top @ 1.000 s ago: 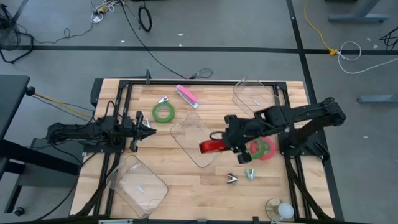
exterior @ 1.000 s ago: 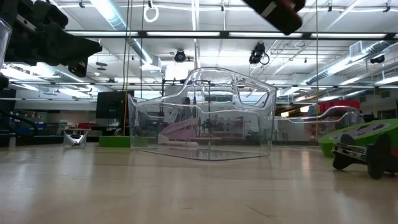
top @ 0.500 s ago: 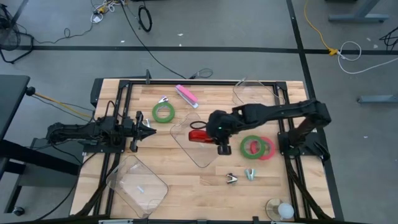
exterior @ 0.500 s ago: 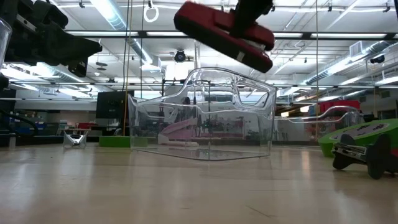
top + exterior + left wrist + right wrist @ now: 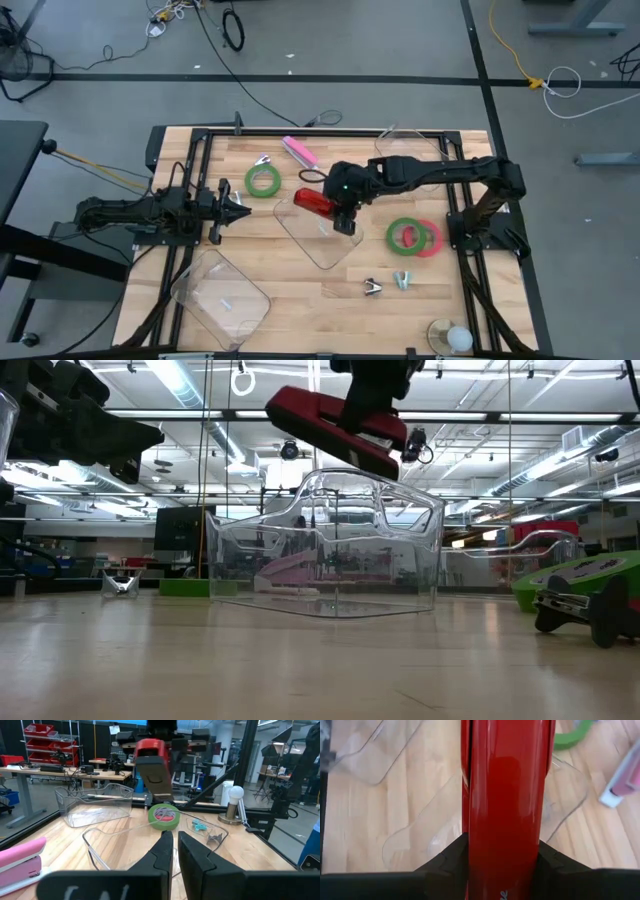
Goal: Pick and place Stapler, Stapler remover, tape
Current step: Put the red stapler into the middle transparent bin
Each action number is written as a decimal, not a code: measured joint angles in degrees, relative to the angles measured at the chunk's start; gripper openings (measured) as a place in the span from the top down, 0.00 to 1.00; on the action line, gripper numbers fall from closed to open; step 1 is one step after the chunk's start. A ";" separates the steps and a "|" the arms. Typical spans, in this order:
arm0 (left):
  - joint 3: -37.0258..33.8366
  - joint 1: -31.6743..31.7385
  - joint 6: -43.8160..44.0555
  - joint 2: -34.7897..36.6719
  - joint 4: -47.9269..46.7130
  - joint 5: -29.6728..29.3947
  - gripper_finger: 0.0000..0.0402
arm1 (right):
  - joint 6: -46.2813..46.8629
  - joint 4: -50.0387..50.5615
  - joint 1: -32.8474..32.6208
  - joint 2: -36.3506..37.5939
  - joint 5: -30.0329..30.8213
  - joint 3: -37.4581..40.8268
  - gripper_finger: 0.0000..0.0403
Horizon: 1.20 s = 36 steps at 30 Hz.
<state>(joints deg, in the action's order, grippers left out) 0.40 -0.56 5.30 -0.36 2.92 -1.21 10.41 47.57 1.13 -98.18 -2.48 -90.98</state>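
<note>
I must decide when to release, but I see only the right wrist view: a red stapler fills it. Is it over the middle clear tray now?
Observer: Yes. In the high view the right tool holds the red stapler above the middle clear tray, over its far part.
Operator: Is the stapler already inside the tray, or higher?
Observer: Higher. In the low view the stapler hangs tilted above the tray's rim, touching nothing.
Operator: Is the left arm near?
Observer: No. The left tool waits at the table's left side, pointing toward the tray, its fingers close together and holding nothing.
</note>
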 joint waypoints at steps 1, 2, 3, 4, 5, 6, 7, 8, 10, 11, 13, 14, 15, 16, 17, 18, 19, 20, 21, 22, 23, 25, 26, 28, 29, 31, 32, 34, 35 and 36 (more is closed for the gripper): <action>0.00 0.00 -0.02 0.00 0.02 0.00 0.93 | 1.41 -0.06 0.23 -0.31 0.02 -0.02 0.65; -0.02 0.00 0.00 0.00 0.02 0.00 0.93 | 3.14 -0.05 0.43 -0.66 0.00 -0.02 0.65; -0.01 0.00 0.00 0.00 0.00 0.00 0.93 | 4.92 0.01 0.62 -1.06 -0.04 0.01 0.65; -0.01 0.00 -0.01 0.00 0.02 0.00 0.93 | 6.42 0.03 0.68 -1.57 -0.01 0.01 0.65; 0.00 0.00 -0.02 0.00 0.02 0.00 0.93 | 7.74 0.03 0.69 -2.04 0.08 0.01 0.65; -0.01 0.00 0.00 0.00 0.01 0.00 0.93 | 9.05 0.00 0.68 -2.64 0.07 0.01 0.65; -0.01 0.00 0.00 0.00 0.02 0.00 0.93 | 10.48 -0.02 0.63 -3.25 -0.07 0.01 0.65; 0.00 0.00 0.00 0.00 0.00 0.00 0.93 | 11.85 -0.02 0.57 -3.93 -0.21 0.01 0.65; -0.01 0.00 0.00 0.00 0.00 0.00 0.93 | 14.08 -0.16 0.52 -5.27 -0.27 0.01 0.65; -0.02 0.00 0.00 0.00 0.02 0.00 0.93 | 15.04 -0.48 0.52 -5.89 -0.33 0.01 0.65; 0.00 0.00 -0.02 0.00 0.02 0.00 0.93 | 16.73 -1.09 0.52 -7.17 -0.33 0.01 0.65; -0.01 0.00 0.00 0.00 0.01 0.00 0.93 | 17.34 -1.22 0.56 -7.71 -0.22 0.01 0.65; 0.00 0.00 0.00 0.00 0.00 0.00 0.93 | 17.91 -1.25 0.67 -8.40 -0.16 0.01 0.65; 0.00 0.00 0.00 0.00 0.02 0.00 0.93 | 18.18 -1.31 0.70 -8.96 -0.13 0.02 0.65; 0.00 0.00 0.00 0.00 0.01 0.00 0.93 | 18.62 -1.54 0.72 -9.52 -0.13 0.03 0.65; 0.00 0.00 0.00 0.00 0.00 0.00 0.93 | 19.15 -1.85 0.73 -10.09 -0.11 0.03 0.65; -0.01 0.00 0.00 0.00 0.02 0.00 0.93 | 19.30 -2.01 0.74 -10.53 -0.10 0.03 0.65; 0.00 0.00 0.00 0.00 0.01 0.00 0.93 | 19.37 -1.99 0.74 -11.08 -0.02 0.03 0.65; -0.01 0.00 -0.01 0.00 0.01 0.00 0.93 | 19.39 -1.97 0.74 -11.60 0.00 0.03 0.65; -0.02 0.00 0.00 0.00 0.02 0.00 0.93 | 19.57 -1.98 0.72 -12.17 -0.09 0.03 0.65; -0.02 0.00 0.00 0.00 0.02 0.00 0.93 | 20.09 -1.95 0.72 -12.76 -0.17 0.03 0.65; 0.00 0.00 0.00 0.00 0.02 0.00 0.93 | 20.66 -1.96 0.72 -13.59 -0.22 0.05 0.65; -0.01 0.00 0.00 0.00 0.02 0.00 0.93 | 20.68 -2.23 0.72 -14.00 -0.57 0.05 0.65; 0.00 0.00 0.00 0.00 0.01 -0.01 0.93 | 20.89 -2.90 0.72 -14.65 -1.46 0.05 0.65; -0.01 0.00 -0.01 0.00 0.02 0.00 0.93 | 20.97 -3.03 0.72 -15.02 -1.51 0.05 0.65; 0.00 0.00 0.00 0.00 0.02 0.00 0.93 | 21.08 -2.99 0.72 -15.56 -1.49 0.05 0.65; 0.00 0.00 0.00 0.00 0.02 0.00 0.93 | 21.08 -3.05 0.72 -15.84 -1.53 0.05 0.65; 0.00 0.00 0.00 0.00 0.02 0.00 0.93 | 21.08 -3.03 0.73 -15.99 -1.44 0.05 0.65; -0.01 0.00 0.00 0.00 0.01 0.00 0.93 | 21.08 -2.93 0.79 -15.99 -1.44 0.05 0.65; 0.00 0.00 -0.01 0.00 0.02 0.00 0.93 | 21.09 -3.03 0.84 -15.95 -1.43 0.05 0.65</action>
<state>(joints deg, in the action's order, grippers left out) 0.40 -0.56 5.28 -0.36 2.94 -1.21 31.50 44.54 1.97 -114.13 -3.91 -90.94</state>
